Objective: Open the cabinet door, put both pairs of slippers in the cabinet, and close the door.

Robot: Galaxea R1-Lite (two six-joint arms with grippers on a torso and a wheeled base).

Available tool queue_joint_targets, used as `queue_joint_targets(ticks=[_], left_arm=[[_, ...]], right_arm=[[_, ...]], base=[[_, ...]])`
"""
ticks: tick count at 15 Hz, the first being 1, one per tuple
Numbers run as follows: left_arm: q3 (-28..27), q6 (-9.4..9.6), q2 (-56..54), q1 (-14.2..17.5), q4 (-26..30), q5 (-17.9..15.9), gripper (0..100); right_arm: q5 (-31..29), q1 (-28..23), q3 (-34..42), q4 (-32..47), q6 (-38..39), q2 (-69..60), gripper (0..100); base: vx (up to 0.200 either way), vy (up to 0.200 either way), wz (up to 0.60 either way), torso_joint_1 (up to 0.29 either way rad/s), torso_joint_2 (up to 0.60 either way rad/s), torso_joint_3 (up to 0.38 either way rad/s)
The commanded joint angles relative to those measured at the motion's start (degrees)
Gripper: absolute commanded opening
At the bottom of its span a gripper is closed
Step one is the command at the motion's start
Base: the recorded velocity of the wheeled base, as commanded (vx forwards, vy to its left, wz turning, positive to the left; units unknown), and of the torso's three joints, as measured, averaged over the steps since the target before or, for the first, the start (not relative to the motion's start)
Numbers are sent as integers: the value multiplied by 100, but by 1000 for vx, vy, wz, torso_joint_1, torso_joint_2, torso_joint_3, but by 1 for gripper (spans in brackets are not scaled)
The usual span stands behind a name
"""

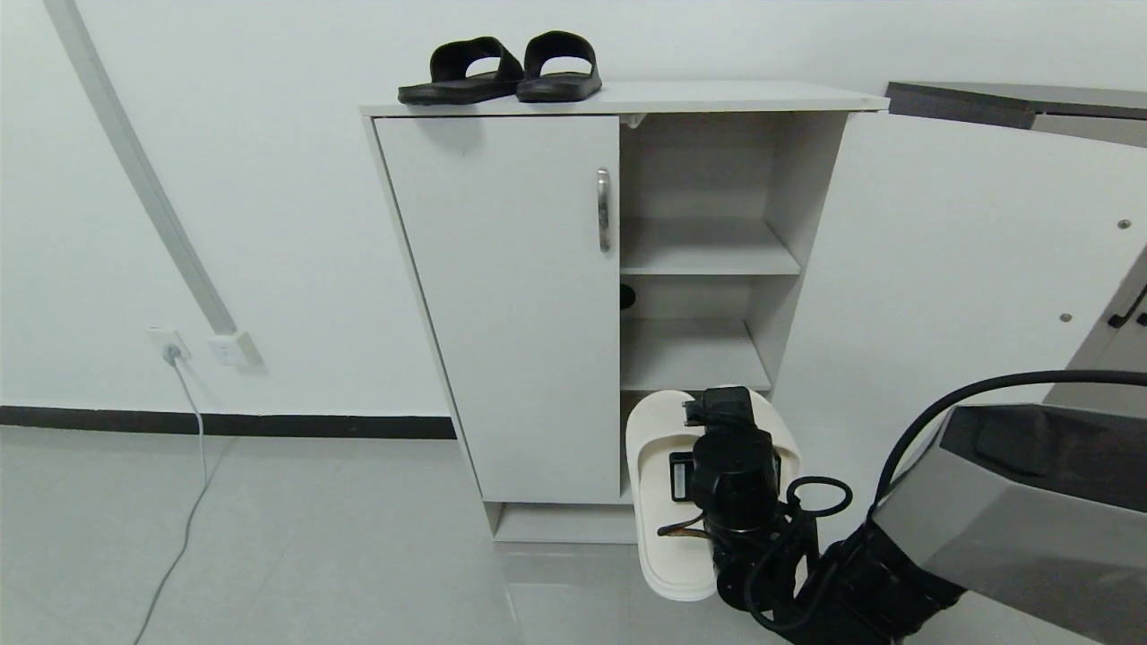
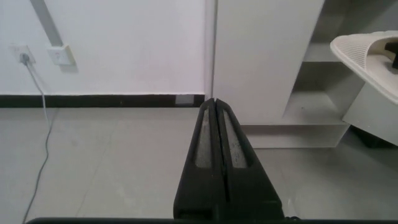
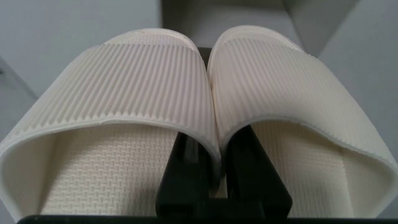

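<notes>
The cabinet [image 1: 399, 233] stands with its right-hand door [image 1: 941, 296] swung wide out toward 3 o'clock, so the opening step looks done; the left-hand door [image 1: 511, 305] is shut. The right tool [image 3: 213, 158] is closed narrow on the white slippers [image 1: 650, 466]. It pinches the two inner strap edges together so the pair hangs side by side, toes toward the cabinet. That pair sits low at about 5 o'clock of the cabinet front, right at the mouth of the lowest compartment. It hangs below the two bare shelves [image 1: 703, 255] and I would judge it not yet set down inside. The black slippers [image 1: 502, 72] lie side by side on the cabinet top at 12 o'clock, near its left end, not yet touched. The left tool [image 2: 215, 115] is pressed shut on nothing, over the floor [image 2: 112, 162] out toward 9 o'clock of the cabinet. Left to do, as I read it: place the white pair, fetch and stow the black pair, and close the door.
</notes>
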Motion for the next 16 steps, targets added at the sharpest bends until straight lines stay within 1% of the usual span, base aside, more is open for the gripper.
queue_joint_targets(ticks=[1, 4, 8, 16], left_arm=[[0, -27, 11, -9, -1, 8, 0], [0, -27, 11, -9, -1, 8, 0], [0, -18, 11, -9, -1, 17, 0], [0, -36, 11, -9, -1, 17, 0]], right_arm=[[4, -48, -27, -10, -11, 73, 0], [48, -109, -299, -10, -11, 389, 0], [57, -188, -281, -107, 6, 477, 0], [57, -188, -264, -133, -3, 530, 0]], base=[[0, 0, 0, 0, 0, 0], [0, 0, 0, 0, 0, 0], [0, 0, 0, 0, 0, 0], [0, 0, 0, 0, 0, 0]])
